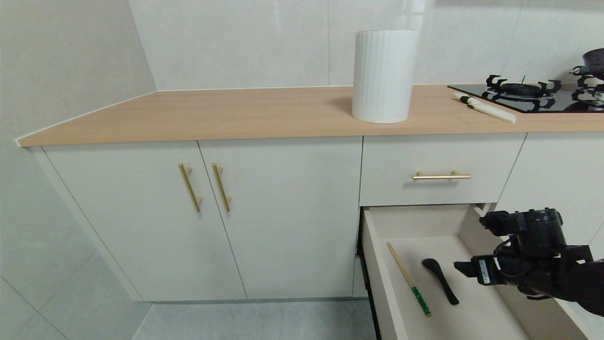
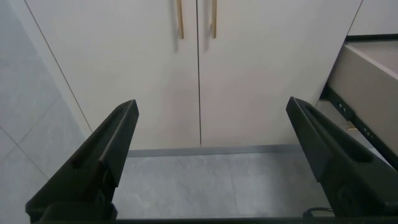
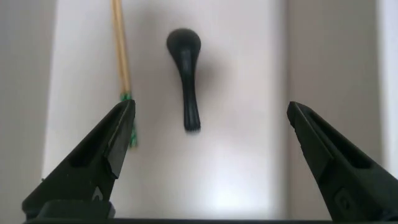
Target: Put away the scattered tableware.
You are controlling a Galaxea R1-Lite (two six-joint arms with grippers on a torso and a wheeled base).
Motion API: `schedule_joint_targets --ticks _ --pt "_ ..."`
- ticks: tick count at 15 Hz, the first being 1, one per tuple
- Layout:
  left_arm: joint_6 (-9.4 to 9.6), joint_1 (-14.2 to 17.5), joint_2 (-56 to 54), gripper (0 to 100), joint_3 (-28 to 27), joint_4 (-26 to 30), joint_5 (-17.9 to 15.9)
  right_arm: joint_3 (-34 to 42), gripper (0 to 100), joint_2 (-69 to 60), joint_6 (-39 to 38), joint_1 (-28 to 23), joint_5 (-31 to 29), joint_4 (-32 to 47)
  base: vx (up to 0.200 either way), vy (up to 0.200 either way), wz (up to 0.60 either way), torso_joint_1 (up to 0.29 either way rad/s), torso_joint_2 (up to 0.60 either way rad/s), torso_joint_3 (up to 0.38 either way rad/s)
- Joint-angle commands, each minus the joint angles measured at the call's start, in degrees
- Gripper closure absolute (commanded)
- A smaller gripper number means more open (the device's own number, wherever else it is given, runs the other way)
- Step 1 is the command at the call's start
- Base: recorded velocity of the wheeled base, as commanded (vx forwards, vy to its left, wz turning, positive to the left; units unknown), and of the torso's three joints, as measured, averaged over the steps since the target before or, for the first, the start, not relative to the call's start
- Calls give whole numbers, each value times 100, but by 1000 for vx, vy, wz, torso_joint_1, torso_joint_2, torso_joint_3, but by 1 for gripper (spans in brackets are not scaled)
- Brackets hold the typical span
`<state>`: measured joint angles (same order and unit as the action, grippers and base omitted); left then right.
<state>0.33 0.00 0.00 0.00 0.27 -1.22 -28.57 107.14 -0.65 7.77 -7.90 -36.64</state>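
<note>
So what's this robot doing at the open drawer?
The robot is tidying tableware into an open drawer. A pair of chopsticks and a black spoon lie in it, and the right gripper hangs open above them, holding nothing. The left gripper is open too, low by the cabinet doors. A white utensil lies on the counter.

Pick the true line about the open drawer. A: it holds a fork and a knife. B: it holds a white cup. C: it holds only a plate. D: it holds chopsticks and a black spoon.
D: the drawer has chopsticks and a black spoon lying side by side on its floor, not touching.
</note>
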Motion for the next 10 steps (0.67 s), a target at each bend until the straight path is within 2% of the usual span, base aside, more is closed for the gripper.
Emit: schedule_joint_targets --ticks 1,4,10 --pt "2 0 0 0 0 0 -1 186 0 -431 -6 -3 8 -9 0 0 0 0 0 0" --pt "11 0 0 0 0 0 -1 774 0 -835 -14 41 17 -27 0 0 0 0 0 0" --pt "11 0 0 0 0 0 -1 985 0 -1556 3 173 219 8 0 0 0 0 0 0"
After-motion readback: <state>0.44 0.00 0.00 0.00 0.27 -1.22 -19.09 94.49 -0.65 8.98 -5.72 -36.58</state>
